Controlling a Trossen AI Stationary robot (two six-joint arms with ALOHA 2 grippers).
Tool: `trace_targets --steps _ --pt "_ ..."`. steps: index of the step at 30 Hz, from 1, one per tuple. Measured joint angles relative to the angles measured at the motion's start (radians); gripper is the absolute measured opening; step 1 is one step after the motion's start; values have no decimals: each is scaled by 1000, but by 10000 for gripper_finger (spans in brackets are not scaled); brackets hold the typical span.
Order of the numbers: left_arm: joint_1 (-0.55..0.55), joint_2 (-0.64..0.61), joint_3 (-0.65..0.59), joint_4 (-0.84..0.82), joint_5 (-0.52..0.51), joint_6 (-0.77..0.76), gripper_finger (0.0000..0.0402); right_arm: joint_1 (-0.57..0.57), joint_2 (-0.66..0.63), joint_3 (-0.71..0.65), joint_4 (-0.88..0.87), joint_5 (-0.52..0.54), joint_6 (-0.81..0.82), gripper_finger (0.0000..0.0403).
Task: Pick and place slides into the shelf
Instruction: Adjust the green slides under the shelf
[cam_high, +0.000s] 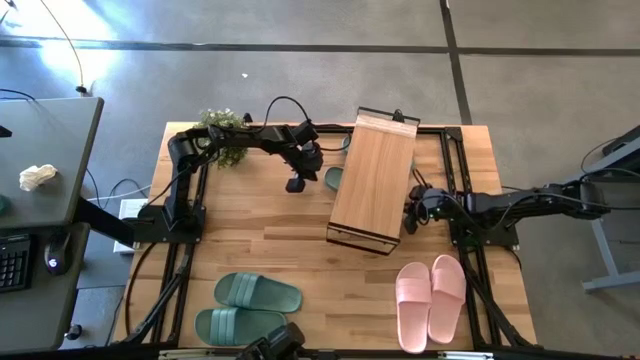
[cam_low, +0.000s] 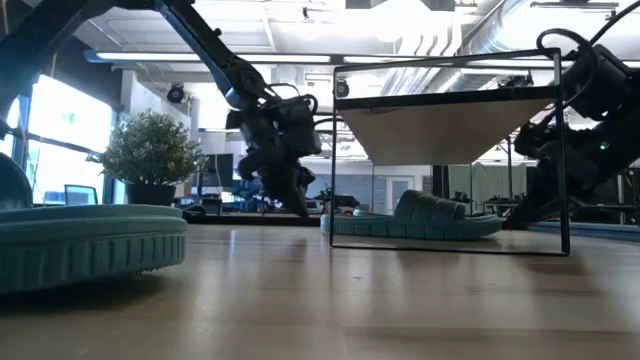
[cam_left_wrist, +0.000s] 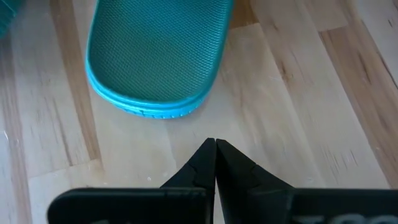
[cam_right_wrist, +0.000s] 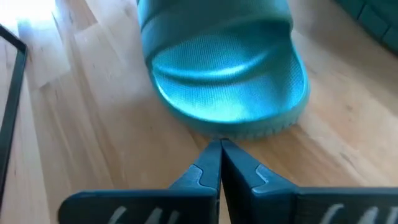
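The shelf (cam_high: 373, 180) stands mid-table, with green slides (cam_low: 415, 216) under it; a green pair (cam_high: 247, 307) and a pink pair (cam_high: 431, 298) lie on the table's (cam_high: 300, 250) near edge. The left gripper (cam_high: 296, 184) hangs just left of the shelf, jaws clenched on nothing, a green slide's (cam_left_wrist: 158, 56) end just ahead. The right gripper (cam_high: 411, 222) sits at the shelf's right side, jaws clenched and empty, tips nearly touching the same slide's other end.

Matt rubbery green slide (cam_left_wrist: 155, 56) on smooth light-wood tabletop (cam_left_wrist: 298, 93).
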Motion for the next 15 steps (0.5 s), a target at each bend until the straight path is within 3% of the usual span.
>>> trace_targets --steps 11,15 --pt "0 0 0 47 -4 -47 0 -6 0 0 20 14 -28 0" --pt "0 0 0 73 -7 -84 0 -27 0 0 20 75 -2 0"
